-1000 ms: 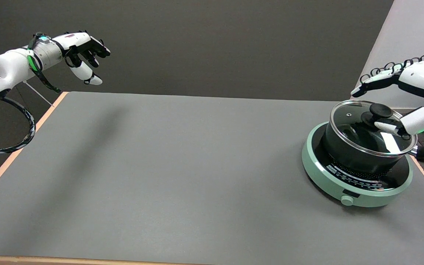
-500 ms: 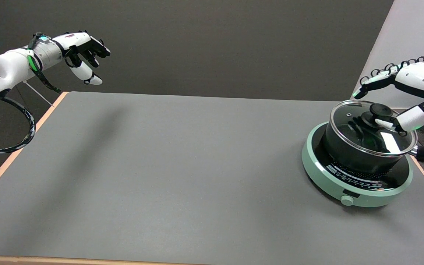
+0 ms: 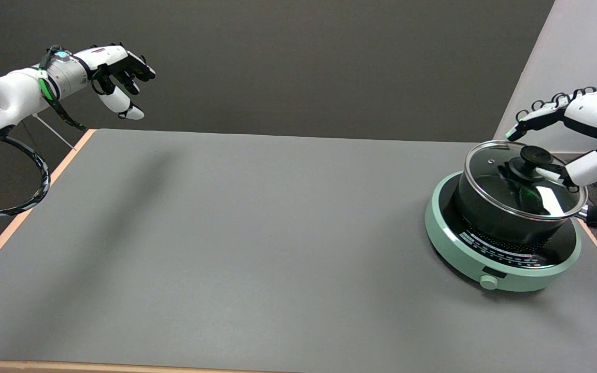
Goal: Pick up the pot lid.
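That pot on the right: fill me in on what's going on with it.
The robot is going for the pot lid. The glass lid sits on the black pot, which stands on a green induction cooker at the table's right end. The right hand reaches in from the right, fingers spread, thumb beside the lid's black knob and the other fingers above it. It has no grip, and the lid isn't lifted.

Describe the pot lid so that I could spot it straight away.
Look to the table's far right, where a round mint-green cooker sits. A black pot stands on it, and the pot lid covers that pot: clear glass, metal rim, black knob, unlike the dark pot below.
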### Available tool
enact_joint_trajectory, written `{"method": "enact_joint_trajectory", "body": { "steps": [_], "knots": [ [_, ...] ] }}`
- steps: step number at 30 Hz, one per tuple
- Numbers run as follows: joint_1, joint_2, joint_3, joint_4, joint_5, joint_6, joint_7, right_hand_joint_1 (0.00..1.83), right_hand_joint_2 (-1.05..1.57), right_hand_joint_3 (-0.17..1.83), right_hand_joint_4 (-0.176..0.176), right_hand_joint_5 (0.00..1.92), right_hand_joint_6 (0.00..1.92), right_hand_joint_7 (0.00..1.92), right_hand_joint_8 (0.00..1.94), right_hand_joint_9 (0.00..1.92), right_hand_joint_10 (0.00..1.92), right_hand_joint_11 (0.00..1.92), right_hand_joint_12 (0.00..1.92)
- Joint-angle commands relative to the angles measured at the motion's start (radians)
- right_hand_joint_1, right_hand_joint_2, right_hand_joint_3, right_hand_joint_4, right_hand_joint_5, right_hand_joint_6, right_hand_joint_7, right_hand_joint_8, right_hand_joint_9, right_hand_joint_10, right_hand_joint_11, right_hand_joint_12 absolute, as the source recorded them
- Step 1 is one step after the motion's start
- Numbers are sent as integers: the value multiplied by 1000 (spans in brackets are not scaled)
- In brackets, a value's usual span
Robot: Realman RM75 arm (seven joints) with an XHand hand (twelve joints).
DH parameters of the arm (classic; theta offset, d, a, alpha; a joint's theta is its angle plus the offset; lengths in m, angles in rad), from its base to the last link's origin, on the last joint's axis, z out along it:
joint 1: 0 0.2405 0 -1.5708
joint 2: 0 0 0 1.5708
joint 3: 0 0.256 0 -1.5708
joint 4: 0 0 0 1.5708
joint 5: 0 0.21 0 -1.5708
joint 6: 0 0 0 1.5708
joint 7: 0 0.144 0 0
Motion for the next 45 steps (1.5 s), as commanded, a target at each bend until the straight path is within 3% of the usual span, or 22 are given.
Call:
{"method": "enact_joint_trajectory", "body": {
  "steps": [1, 22, 32, 45],
  "knots": [
    [-1, 2, 4, -36, 7, -27, -6, 952, 557, 968, 176, 601, 386, 537, 218, 598, 346, 401, 804],
    [64, 58, -86, -97, 9, -20, -9, 1026, 509, 1036, 168, 527, 237, 502, 198, 628, 410, 458, 1005],
    [65, 54, -80, -93, 10, -29, -7, 990, 564, 966, 176, 621, 429, 542, 194, 657, 426, 463, 1005],
    [60, 46, -78, -91, 37, -51, -6, 997, 591, 931, 176, 646, 502, 679, 243, 718, 539, 485, 1051]
  ]
}}
